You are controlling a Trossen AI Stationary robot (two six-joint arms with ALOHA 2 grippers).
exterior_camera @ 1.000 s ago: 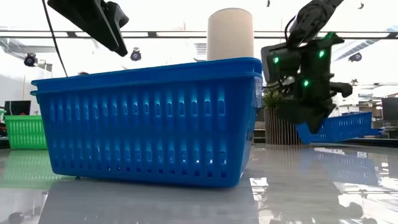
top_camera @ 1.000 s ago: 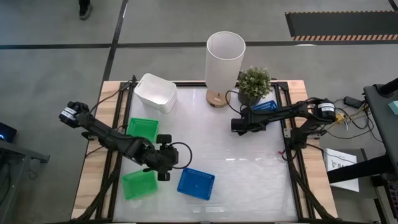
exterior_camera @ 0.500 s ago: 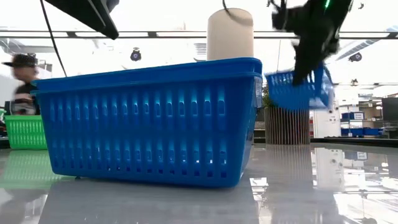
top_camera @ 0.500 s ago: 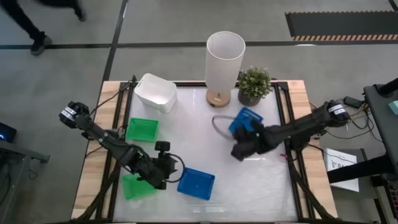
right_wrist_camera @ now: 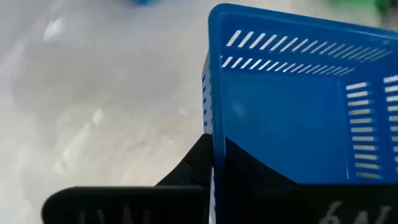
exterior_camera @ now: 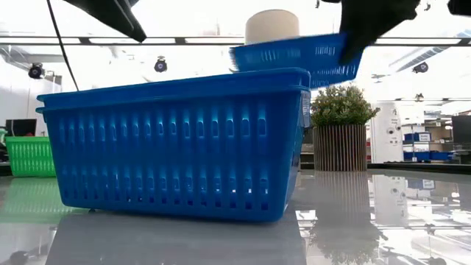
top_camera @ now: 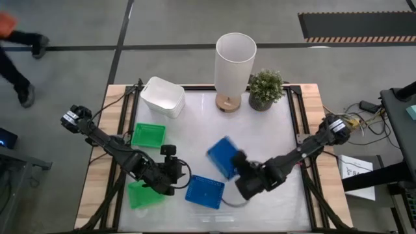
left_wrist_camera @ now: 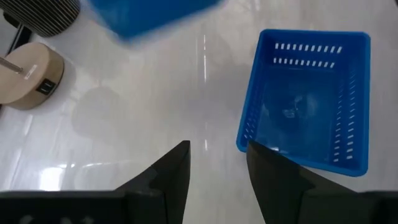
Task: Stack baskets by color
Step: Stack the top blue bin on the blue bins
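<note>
**Blue basket held aloft over the counter's middle**

Right gripper (top_camera: 242,174) out over the middle of the counter (top_camera: 260,140), toward the near edge, fingers (right_wrist_camera: 205,163) clamped on the rim of a blue basket (top_camera: 223,156). Held tilted and clear of the surface; in the low view (exterior_camera: 294,57) seen hanging above and behind the rim of the second blue basket (top_camera: 205,191). Second blue basket resting flat near the near edge, just left of the right gripper, open side up.

Left gripper (top_camera: 170,174) close beside that resting basket, on its left, fingers (left_wrist_camera: 168,174) apart and holding nothing. Bare counter between the fingertips in the left wrist view, the basket's near corner (left_wrist_camera: 311,99) just off one fingertip.

Green basket (top_camera: 148,134) lying toward the left edge, about halfway back. Another green basket (top_camera: 144,194) near the near-left corner, partly hidden under the left arm. White basket (top_camera: 162,96) at the far-left corner. Tall white cylinder lamp (top_camera: 234,62) on its round wooden base at the far edge, potted plant (top_camera: 266,88) just beside it on the right.

Beyond the counter, a person's legs (top_camera: 19,65) on the floor at the far left.
</note>
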